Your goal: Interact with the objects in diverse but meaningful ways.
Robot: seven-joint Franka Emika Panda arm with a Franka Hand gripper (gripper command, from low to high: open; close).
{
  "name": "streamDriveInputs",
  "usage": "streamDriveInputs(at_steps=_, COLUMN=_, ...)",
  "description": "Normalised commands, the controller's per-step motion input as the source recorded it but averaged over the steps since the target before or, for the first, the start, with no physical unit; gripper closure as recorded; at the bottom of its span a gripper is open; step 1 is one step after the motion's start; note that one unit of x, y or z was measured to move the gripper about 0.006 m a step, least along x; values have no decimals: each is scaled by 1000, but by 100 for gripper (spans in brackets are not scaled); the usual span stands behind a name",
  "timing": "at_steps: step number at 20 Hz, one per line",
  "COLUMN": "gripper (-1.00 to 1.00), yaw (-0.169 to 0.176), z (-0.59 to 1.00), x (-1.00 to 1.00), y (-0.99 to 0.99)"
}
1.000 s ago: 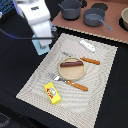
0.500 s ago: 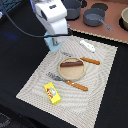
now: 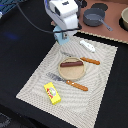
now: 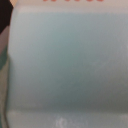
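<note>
My gripper [image 3: 63,33] is shut on the pale blue box [image 3: 59,38] and holds it in the air above the far edge of the woven mat [image 3: 35,82]. The box's pale blue side [image 4: 65,60] fills the wrist view. The dark red-brown sausage [image 3: 71,63] lies on a round wooden plate [image 3: 73,73] in the middle of the mat. The yellow packet [image 3: 52,93] with a red mark lies at the mat's near edge. The small white oblong piece [image 3: 87,46] lies at the mat's far corner, to the exterior view's right of the gripper.
An orange-handled knife [image 3: 89,60] lies beyond the plate and an orange-handled fork [image 3: 74,84] lies in front of it. Two grey pots [image 3: 93,18] stand on a brown board at the back. A bowl [image 3: 124,18] shows at the right edge.
The arm has carried the pale blue box toward the exterior view's right, from beside the mat's left edge to above its far edge.
</note>
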Motion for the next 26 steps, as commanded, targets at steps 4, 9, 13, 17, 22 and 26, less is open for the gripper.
streamDriveInputs(at_steps=4, gripper=100, yaw=0, z=-296, x=443, y=282)
streamDriveInputs(at_steps=9, gripper=100, yaw=0, z=-336, x=267, y=-32)
streamDriveInputs(at_steps=13, gripper=-100, yaw=0, z=-265, x=39, y=106)
streamDriveInputs(at_steps=17, gripper=-100, yaw=0, z=-95, x=112, y=244)
streamDriveInputs(at_steps=22, gripper=-100, yaw=-46, z=285, x=362, y=365)
streamDriveInputs(at_steps=26, gripper=-100, yaw=-160, z=737, x=339, y=290)
